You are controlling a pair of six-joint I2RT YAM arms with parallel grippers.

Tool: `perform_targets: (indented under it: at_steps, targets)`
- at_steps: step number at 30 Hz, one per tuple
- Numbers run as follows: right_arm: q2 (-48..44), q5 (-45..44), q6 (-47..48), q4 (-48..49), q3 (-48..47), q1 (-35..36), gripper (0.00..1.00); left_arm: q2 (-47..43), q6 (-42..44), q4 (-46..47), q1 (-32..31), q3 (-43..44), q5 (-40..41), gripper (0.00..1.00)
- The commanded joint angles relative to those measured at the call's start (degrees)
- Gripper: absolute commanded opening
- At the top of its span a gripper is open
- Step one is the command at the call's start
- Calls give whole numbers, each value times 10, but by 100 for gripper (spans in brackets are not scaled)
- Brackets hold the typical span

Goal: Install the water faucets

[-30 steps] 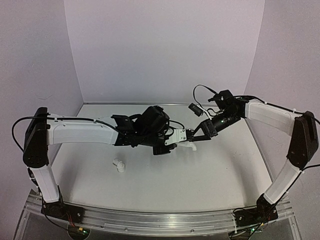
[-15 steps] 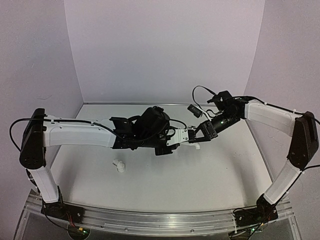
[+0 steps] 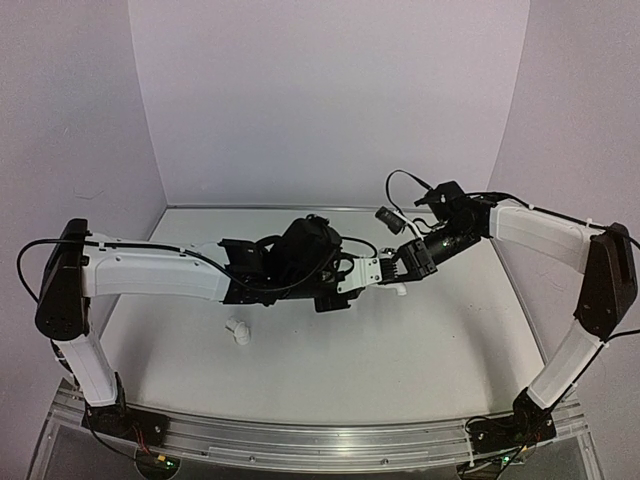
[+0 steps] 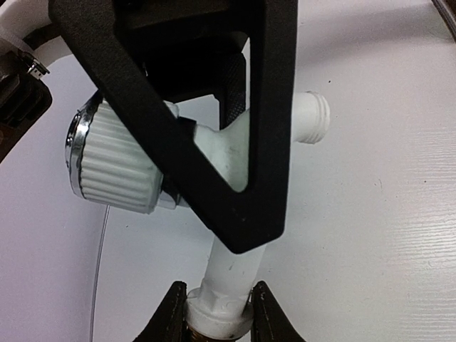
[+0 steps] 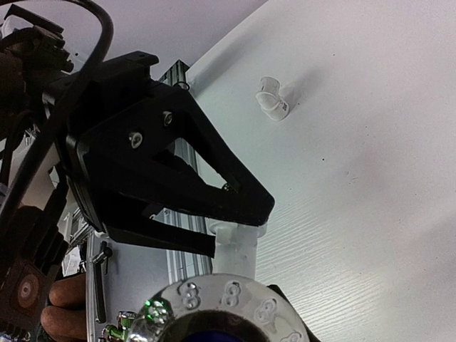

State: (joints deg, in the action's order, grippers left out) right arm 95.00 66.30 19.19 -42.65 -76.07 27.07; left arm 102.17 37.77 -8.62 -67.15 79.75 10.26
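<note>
White tap with ribbed knob and chrome rim, white wood-grain table, lilac walls

The left arm rises from its base, bends at the elbow and stretches level toward the right, with the wrist rolled. The left gripper has its jaws clamped tight on the tap. The right arm arches up and inward, its forearm sloping down to the left. The right gripper meets the left one head-on. Its fingertips are open on both sides of the tap's end.
</note>
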Motion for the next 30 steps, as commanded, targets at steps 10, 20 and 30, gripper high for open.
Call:
perform_targets:
  at_steps: [10,20,30]
  targets:
    - [-22,14,-11,3,-14,4,50,-16,-17,107,-3,5,59,1]
    - [-39,13,-60,52,-33,-3,46,-40,-33,116,-3,-19,47,0]
    - [-88,3,-159,180,9,-3,35,-50,-53,144,-3,-27,63,0]
